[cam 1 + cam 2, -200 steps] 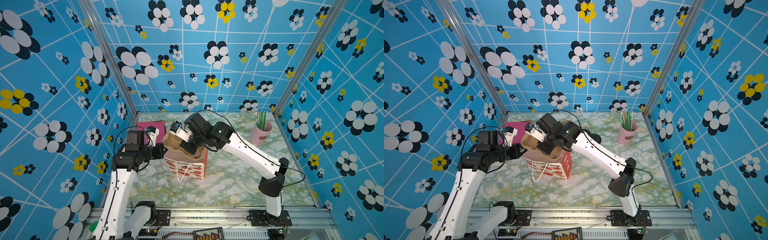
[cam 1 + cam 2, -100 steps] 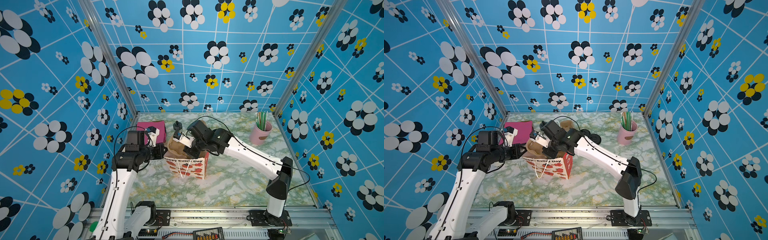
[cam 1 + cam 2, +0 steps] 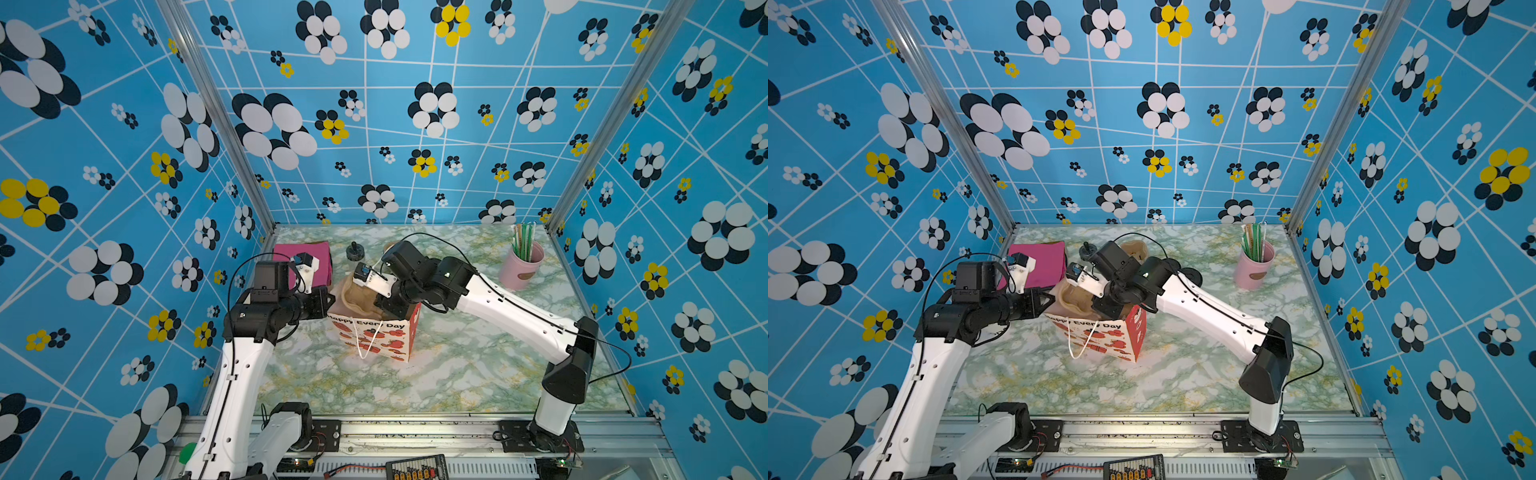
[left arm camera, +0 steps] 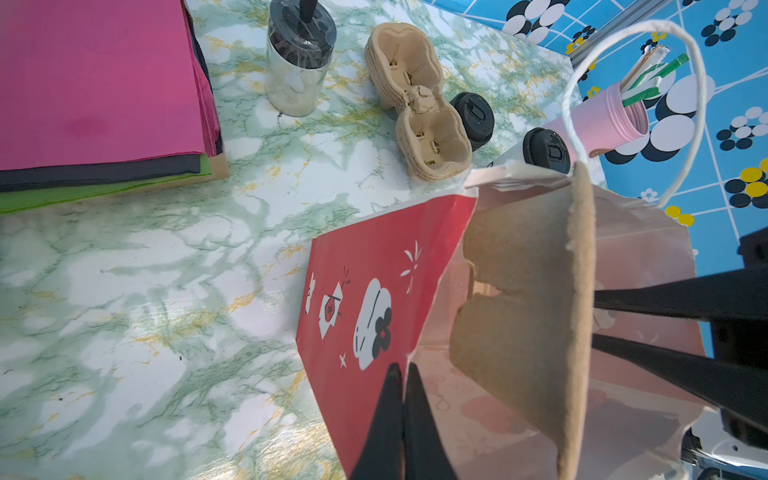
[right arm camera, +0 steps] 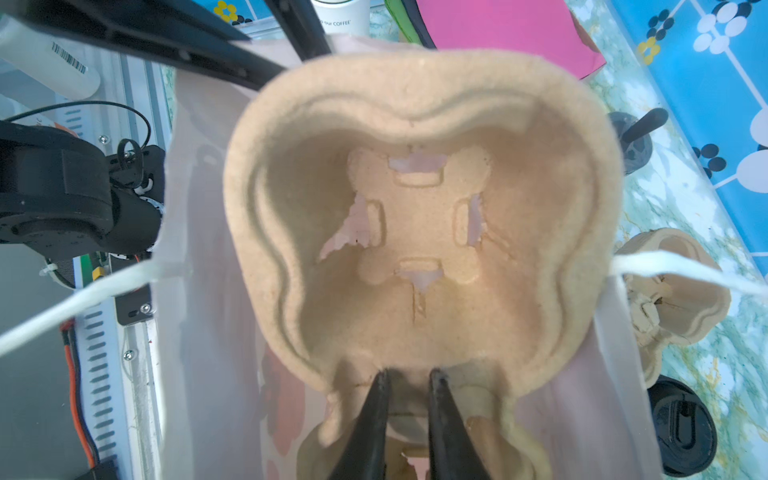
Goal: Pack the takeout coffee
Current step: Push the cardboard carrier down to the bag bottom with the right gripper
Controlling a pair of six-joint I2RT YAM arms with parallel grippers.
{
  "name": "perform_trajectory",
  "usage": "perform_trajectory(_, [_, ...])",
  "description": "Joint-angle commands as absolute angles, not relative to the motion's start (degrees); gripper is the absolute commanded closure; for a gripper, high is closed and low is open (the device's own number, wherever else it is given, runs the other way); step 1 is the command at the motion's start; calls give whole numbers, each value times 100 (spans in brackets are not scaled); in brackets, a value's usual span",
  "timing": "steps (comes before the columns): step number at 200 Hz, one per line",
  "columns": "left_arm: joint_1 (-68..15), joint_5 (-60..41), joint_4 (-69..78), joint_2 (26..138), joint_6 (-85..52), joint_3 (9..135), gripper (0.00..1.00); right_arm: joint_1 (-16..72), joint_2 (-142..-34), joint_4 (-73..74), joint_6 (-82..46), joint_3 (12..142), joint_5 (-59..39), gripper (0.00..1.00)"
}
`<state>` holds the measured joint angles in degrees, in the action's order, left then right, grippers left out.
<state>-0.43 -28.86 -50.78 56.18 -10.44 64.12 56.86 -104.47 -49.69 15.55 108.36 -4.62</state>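
The takeout coffee (image 4: 544, 151), a white cup with a black sip lid, stands on the table behind the bag, apart from both grippers. A red-and-white paper gift bag (image 3: 376, 336) (image 3: 1100, 336) stands mid-table. My left gripper (image 4: 402, 368) (image 3: 330, 299) is shut on the bag's rim (image 4: 415, 357). My right gripper (image 5: 409, 374) (image 3: 384, 307) is shut on the middle ridge of a tan pulp cup carrier (image 5: 419, 232) (image 3: 357, 297), which sits tilted in the bag's mouth. That gripper's black fingers (image 4: 665, 299) show beside the carrier (image 4: 523, 291).
Behind the bag are a stack of pulp carriers (image 4: 415, 104), a squat stack of black lids (image 4: 473, 120), a sugar jar (image 4: 297, 62) and pink napkins (image 4: 95, 79). A pink tumbler of straws (image 3: 521, 266) stands back right. A lettered white cup (image 5: 340, 16) is cut off.
My right gripper has come down and carried the pulp carrier lower into the bag's mouth. The left gripper has kept its hold on the bag's rim.
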Motion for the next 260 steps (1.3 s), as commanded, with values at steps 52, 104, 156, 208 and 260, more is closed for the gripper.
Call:
perform_trajectory(52, [-18,-2952,-4949,5480,-879,6460,100,5806,-11130,-6040,1331,11533,-330,82])
perform_trajectory(104, [-17,-2958,-4899,5424,-844,6440,100,5851,-11758,-6778,1268,12231,-255,82])
perform_trajectory(156, [-17,-2971,-4874,5388,-836,6425,100,5906,-12059,-6969,1248,12453,-256,82])
perform_trajectory(208, [-18,-2957,-4876,5353,-825,6425,100,5914,-12266,-7066,1219,12487,-289,82])
perform_trajectory(260, [-18,-2953,-4887,5305,-826,6405,100,5915,-12680,-7233,1164,12699,-325,82])
